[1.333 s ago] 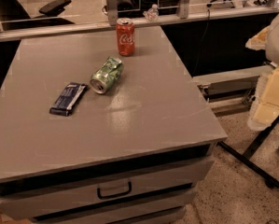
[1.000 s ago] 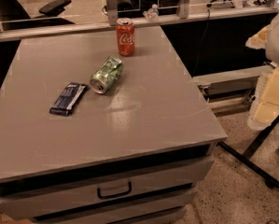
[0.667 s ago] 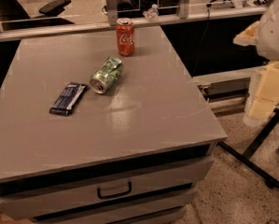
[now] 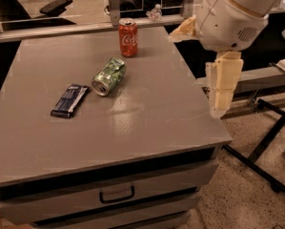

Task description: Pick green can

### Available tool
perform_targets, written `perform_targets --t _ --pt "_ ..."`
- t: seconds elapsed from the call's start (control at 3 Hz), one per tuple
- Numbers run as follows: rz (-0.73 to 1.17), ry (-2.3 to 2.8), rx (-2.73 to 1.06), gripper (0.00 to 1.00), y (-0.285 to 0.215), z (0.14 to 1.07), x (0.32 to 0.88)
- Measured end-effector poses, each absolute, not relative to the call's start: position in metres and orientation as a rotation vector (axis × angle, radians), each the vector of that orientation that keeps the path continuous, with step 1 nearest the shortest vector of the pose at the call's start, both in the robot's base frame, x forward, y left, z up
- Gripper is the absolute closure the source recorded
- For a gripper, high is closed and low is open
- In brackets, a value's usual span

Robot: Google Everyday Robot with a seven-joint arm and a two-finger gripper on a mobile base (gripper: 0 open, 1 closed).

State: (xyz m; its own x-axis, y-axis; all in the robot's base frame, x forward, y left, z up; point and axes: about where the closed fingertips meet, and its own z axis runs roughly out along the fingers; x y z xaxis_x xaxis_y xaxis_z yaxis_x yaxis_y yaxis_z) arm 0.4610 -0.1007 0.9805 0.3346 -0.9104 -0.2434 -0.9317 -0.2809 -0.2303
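while the green can (image 4: pixel 108 76) lies on its side on the grey table (image 4: pixel 151 128), left of centre in the picture and towards the far half, the gripper (image 4: pixel 222 87) hangs by the table's right edge, well apart from the can. the can therefore lies to the left of the gripper across the picture and a little farther back. its long axis runs on a slant: the silver round end faces the near left, and the other end points far right, towards an upright red cola can (image 4: pixel 128 37) that stands near it but apart. a dark snack wrapper (image 4: pixel 69 100) lies flat to the left of the green can, not touching it. a grasp would likely need to close across the dented body, square to that slant. whether the gripper is open or closed cannot be told. only a pale blocky length shows below the bulky white arm housing (image 4: pixel 230 15), which the top edge cuts off. the gripper has no hold of the can.
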Motion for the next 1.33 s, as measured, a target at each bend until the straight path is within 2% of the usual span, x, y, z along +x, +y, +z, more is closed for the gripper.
perform_targets --t 0.33,1.0,1.33 --pt "0.098 1.495 -2.38 0.0 -0.061 0.974 0.479" --pt "0.059 1.461 -2.38 0.0 -0.051 0.976 0.488" --pt "-0.022 1.371 -2.442 0.0 -0.053 0.979 0.511"
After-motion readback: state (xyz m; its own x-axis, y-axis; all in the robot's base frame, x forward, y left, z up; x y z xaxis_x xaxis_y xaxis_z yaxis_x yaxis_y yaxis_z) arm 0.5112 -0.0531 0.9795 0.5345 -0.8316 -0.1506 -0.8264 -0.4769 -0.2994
